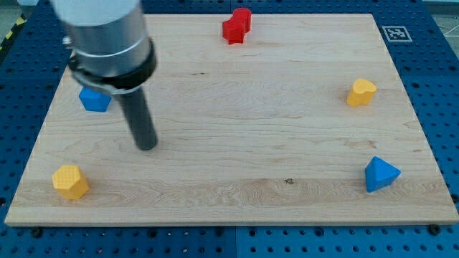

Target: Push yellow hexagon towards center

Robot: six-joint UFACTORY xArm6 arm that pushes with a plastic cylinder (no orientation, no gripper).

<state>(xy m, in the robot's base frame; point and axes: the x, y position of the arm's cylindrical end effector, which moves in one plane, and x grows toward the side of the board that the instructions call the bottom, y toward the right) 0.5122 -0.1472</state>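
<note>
The yellow hexagon lies near the board's bottom left corner. My tip rests on the wooden board, up and to the right of the hexagon, well apart from it. A second yellow block of a rounded, heart-like shape lies at the right side of the board.
A blue block lies at the left, partly behind the arm's body. A red block lies at the top edge, near the middle. A blue triangular block lies at the bottom right. A marker tag sits at the board's top right corner.
</note>
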